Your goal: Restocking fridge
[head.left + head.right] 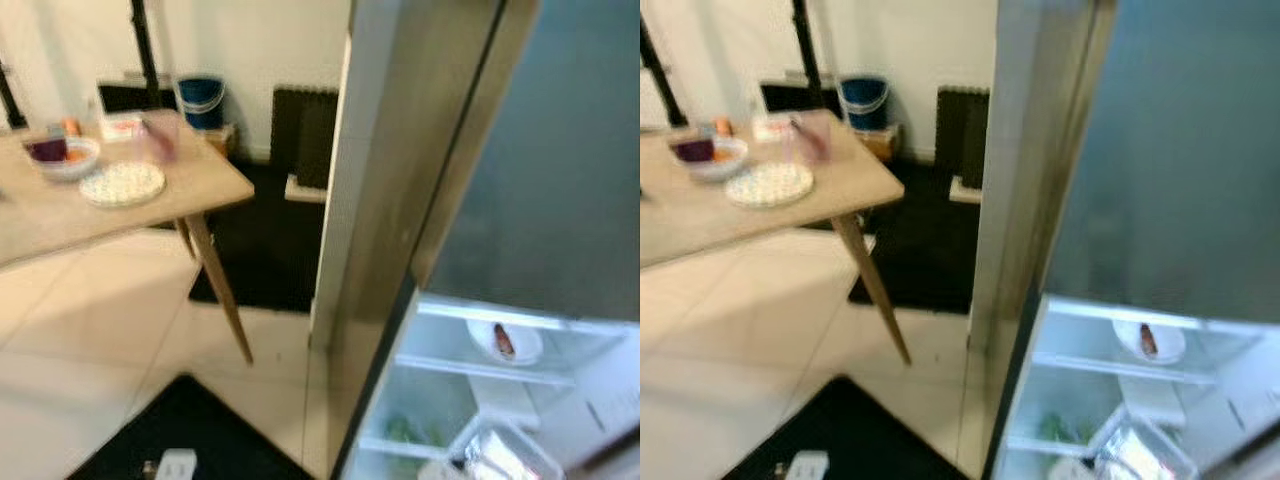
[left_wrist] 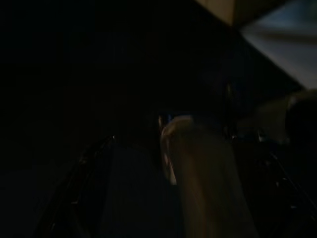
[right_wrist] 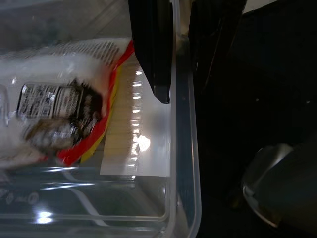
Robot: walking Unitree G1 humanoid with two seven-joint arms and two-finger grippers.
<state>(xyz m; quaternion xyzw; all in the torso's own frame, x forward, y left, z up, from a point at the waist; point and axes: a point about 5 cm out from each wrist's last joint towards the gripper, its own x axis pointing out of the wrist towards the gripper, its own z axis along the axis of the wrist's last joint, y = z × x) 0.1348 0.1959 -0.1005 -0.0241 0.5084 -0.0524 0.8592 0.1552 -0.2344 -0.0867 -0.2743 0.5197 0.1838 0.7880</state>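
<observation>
The fridge (image 1: pixel 470 200) stands open on the right. Its tall grey door (image 1: pixel 1180 150) fills the top right, and the white inside glows below it. A clear plastic box (image 3: pixel 148 163) sits low in the fridge, near the bottom right corner of the head views. Inside the box lies a white food packet (image 3: pixel 59 104) with a red and yellow edge and a black label. It lies at one end of the box, away from the rim.

The right gripper (image 3: pixel 181 54) pinches the rim of the clear plastic box. One black finger (image 3: pixel 153 44) is inside the wall and the other is outside it, so the wall sits between them. The grip looks tight.

On a glass shelf (image 1: pixel 480 365) higher up sits a small white bowl (image 1: pixel 505 342) with something red and brown in it. Something green shows on the shelf below.

The left gripper (image 2: pixel 168 163) is in the dark. Something pale and round sits between its fingers, but I cannot tell what it is or if the gripper grasps it.

Off to the left stands a wooden table (image 1: pixel 130 215). Near its far edge are a white bowl of fruit (image 1: pixel 65 155), a dotted plate (image 1: pixel 122 184) and a pink cup (image 1: pixel 160 135). A blue bucket (image 1: pixel 201 101) stands on the floor by the wall behind it. A black mat (image 1: pixel 190 435) lies on the pale floor tiles.
</observation>
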